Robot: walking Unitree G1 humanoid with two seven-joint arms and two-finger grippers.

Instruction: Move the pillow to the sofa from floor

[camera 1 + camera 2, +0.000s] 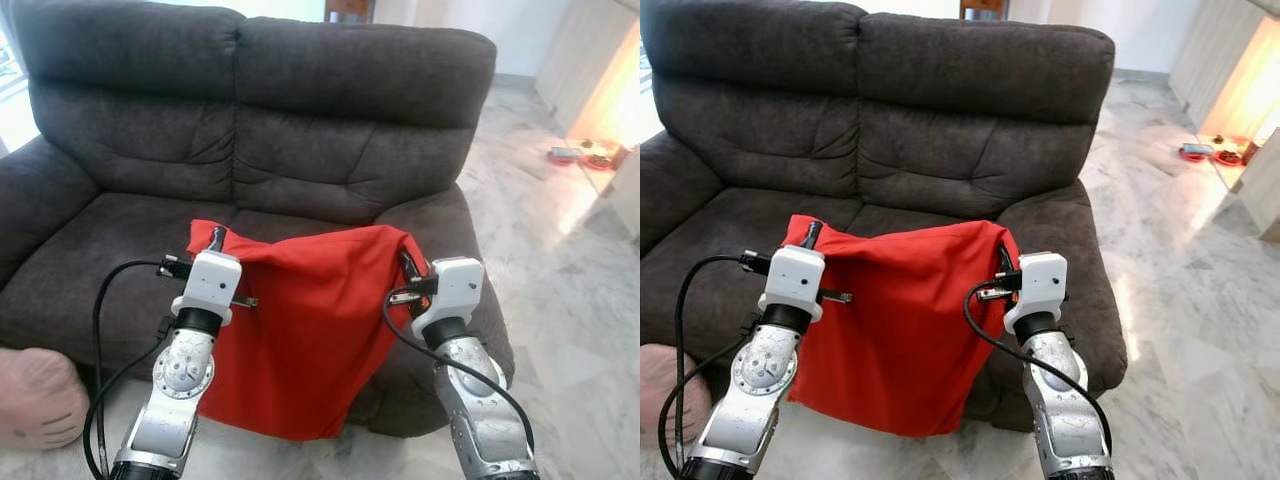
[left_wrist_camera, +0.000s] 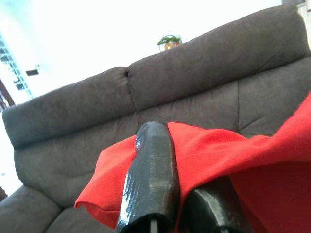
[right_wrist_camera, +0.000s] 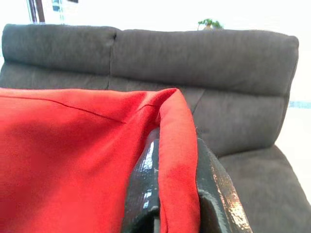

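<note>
Soft and light, the red pillow [image 1: 300,330] sags between the left gripper [image 1: 216,240] and right gripper [image 1: 408,266], each clamped on a top corner over the sofa [image 1: 330,150].

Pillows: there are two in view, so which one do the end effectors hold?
The red pillow, pinched at its upper corners by the left end effector and right end effector; the pink pillow lies untouched on the floor.

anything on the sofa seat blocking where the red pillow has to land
Nothing visible does. The red pillow hangs from the left claw and right claw against the front of the sofa, whose seat behind it looks bare.
</note>
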